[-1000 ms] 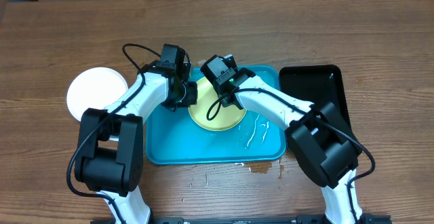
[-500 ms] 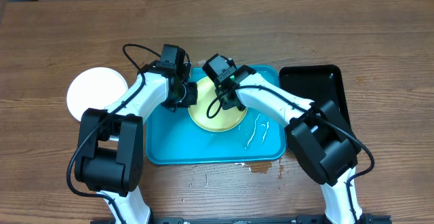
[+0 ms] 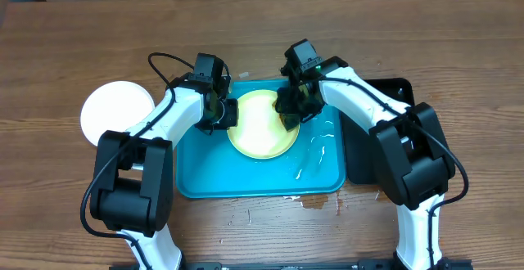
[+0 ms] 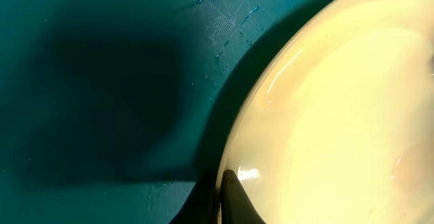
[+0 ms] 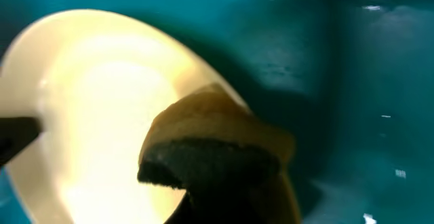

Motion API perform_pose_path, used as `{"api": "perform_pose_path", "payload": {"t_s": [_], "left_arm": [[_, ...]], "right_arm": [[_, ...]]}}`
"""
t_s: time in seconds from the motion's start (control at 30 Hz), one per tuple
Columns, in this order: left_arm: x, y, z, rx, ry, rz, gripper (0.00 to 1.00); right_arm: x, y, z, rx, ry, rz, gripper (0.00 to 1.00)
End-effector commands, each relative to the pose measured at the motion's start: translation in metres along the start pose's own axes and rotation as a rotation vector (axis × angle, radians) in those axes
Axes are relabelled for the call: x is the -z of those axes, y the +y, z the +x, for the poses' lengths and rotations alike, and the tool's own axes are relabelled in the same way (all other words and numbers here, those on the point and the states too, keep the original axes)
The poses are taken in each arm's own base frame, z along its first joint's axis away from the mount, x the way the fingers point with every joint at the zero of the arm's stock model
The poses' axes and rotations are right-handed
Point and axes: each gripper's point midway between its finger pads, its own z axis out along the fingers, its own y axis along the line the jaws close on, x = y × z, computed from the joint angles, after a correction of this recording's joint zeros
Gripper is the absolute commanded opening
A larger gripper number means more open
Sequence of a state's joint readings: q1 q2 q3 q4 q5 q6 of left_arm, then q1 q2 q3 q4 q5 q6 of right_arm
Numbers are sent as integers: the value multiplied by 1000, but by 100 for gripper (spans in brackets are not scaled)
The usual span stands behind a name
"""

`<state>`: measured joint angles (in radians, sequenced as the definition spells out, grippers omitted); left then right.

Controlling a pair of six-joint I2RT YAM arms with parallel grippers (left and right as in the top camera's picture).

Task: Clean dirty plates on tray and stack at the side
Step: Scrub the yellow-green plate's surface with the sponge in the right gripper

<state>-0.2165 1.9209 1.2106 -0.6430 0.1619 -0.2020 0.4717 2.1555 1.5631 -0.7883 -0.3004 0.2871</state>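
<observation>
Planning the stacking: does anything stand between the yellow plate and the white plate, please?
Only the left gripper, shut on the yellow plate's edge, its arm, and the tray's rim.

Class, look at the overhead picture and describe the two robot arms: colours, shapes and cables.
Both arms match: smooth white tubular links joined by bulky black joint housings, the left arm and the right arm alike. A thin black cable runs along each. The left gripper and right gripper are black, under boxy black wrist cameras.
</observation>
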Motion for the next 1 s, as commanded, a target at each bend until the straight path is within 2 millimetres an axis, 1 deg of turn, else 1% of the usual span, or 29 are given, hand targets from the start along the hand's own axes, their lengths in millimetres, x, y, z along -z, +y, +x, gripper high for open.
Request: {"api": "perform_pose_path", "payload": {"t_s": [0.0,0.07,0.17,0.27,0.33,0.43,0.5,0.57,0.63,0.7,0.77,0.9,0.97], "left_arm": [[-7,1,8,-25,29,-8,4],[-7,1,8,-25,29,-9,4],[-7,1,8,-25,29,-8,4],[-7,1,8,-25,28,-8,4],[-7,1,8,-25,28,-8,4],[-7,1,8,-25,28,-9,4],[-7,1,8,-25,28,-8,4],[-7,1,8,-25,28,-8,4],[-7,1,8,-25,28,-8,4],[-7,1,8,-25,28,-8,4],[-7,1,8,-25,28,-8,4],[-7,1,8,-25,28,-8,4],[-7,1,8,-25,28,-8,4]], "right_arm": [[-12,12,9,2,34,-38,4],[-12,6,5,-18,14,-3,4],[-10,2,5,-46,23,-11,4],[-1,10,0,-53,23,-83,4],[13,26,-8,-28,13,-178,4],[42,49,-22,-6,-17,-307,4],[60,59,-29,10,-43,-358,4],[72,61,-34,35,-72,-358,4],[77,58,-36,38,-90,-331,4],[77,50,-35,25,-92,-282,4],[73,39,-31,6,-82,-220,4],[59,8,-22,-16,-77,-32,4],[53,3,-18,-17,-67,3,4]]}}
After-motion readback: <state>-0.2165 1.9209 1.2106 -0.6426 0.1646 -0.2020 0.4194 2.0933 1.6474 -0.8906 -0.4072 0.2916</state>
